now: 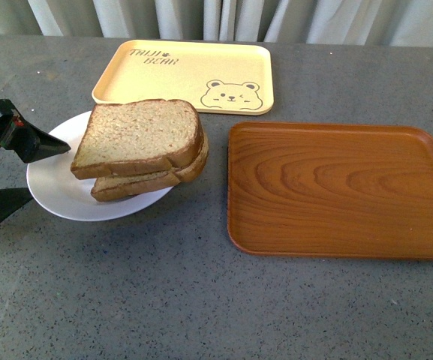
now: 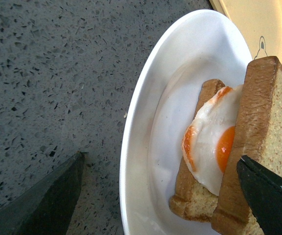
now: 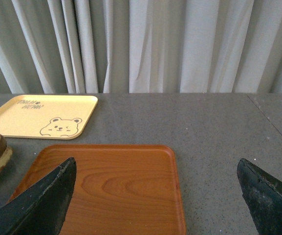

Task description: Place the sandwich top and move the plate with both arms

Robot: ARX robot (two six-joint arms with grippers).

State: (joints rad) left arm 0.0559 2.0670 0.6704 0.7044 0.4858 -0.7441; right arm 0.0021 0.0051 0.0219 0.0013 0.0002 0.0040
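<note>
The sandwich top (image 1: 137, 135) lies on the lower slice (image 1: 145, 181) on the white plate (image 1: 55, 191). In the left wrist view the top slice (image 2: 265, 127) leans over a fried egg (image 2: 206, 147) on the lower slice (image 2: 189, 200). My left gripper (image 1: 32, 139) is open at the plate's left edge. In its wrist view the left gripper (image 2: 155, 200) spans the plate rim (image 2: 131, 147), one finger (image 2: 48, 200) over the table and the other (image 2: 272, 196) by the top slice. My right gripper (image 3: 155, 205) is open and empty above the wooden tray's near right part; it is out of the front view.
A brown wooden tray (image 1: 336, 187) lies right of the plate, also in the right wrist view (image 3: 111, 186). A pale yellow bear-printed tray (image 1: 190, 75) lies behind the plate. Grey curtains (image 3: 145, 44) hang behind the grey speckled table (image 1: 201, 300).
</note>
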